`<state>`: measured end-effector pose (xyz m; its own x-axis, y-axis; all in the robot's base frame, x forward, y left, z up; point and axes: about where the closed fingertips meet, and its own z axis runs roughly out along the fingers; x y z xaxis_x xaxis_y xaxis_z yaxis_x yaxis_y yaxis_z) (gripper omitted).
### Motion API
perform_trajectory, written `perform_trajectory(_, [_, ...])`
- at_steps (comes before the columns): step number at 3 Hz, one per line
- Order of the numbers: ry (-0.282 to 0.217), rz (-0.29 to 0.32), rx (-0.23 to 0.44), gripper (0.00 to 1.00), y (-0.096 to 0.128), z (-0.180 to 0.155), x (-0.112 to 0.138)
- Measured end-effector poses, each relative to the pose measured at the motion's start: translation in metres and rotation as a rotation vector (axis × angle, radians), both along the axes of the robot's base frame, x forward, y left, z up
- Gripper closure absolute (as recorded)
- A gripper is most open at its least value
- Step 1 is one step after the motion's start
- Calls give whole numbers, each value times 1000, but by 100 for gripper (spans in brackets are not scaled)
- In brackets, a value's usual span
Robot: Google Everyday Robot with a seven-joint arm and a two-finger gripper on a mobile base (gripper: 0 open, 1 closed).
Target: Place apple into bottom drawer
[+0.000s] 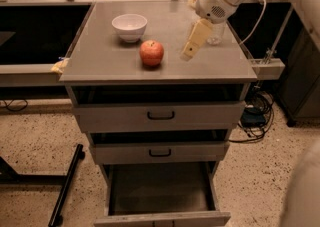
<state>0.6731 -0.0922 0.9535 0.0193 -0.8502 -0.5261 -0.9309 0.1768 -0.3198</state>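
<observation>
The red-orange apple point(151, 52) sits on the grey cabinet top point(100, 63), near its middle front. My gripper point(189, 52) hangs from the white arm just right of the apple, a little above the top and apart from it. The bottom drawer point(160, 191) is pulled out, and its dark inside shows nothing in it. The two drawers above it have black handles and stand slightly ajar.
A white bowl point(129, 26) stands at the back left of the top. A clear water bottle point(216, 32) stands at the back right, partly behind my arm. A black frame leg point(65, 191) lies on the speckled floor at left. Cables point(255, 116) lie at right.
</observation>
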Motion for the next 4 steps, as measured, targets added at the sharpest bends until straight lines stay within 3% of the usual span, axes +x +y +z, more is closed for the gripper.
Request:
perform_trajectory(2, [109,31,132,0,53,-32,53])
perform_trajectory(4, [194,47,185,0,81,-64,68])
